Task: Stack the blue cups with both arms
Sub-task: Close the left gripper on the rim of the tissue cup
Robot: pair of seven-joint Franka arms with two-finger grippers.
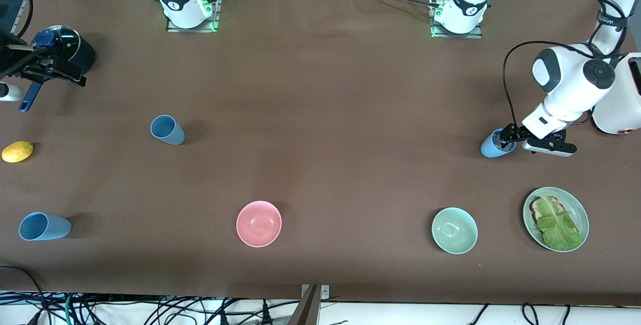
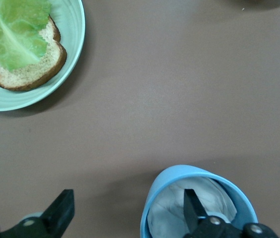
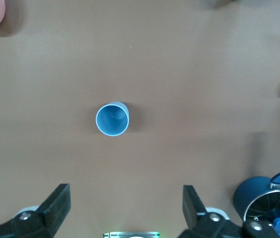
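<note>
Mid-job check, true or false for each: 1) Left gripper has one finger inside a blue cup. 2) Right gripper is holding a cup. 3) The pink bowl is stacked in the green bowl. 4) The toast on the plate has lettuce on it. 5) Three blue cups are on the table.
1) True: the left gripper straddles the wall of the light blue cup, one finger inside, jaws open.
2) False: the right gripper is open and empty, above the table.
3) False: the pink bowl and green bowl stand apart.
4) True: lettuce lies on the toast on the plate.
5) True: also a slate cup and another cup.
</note>
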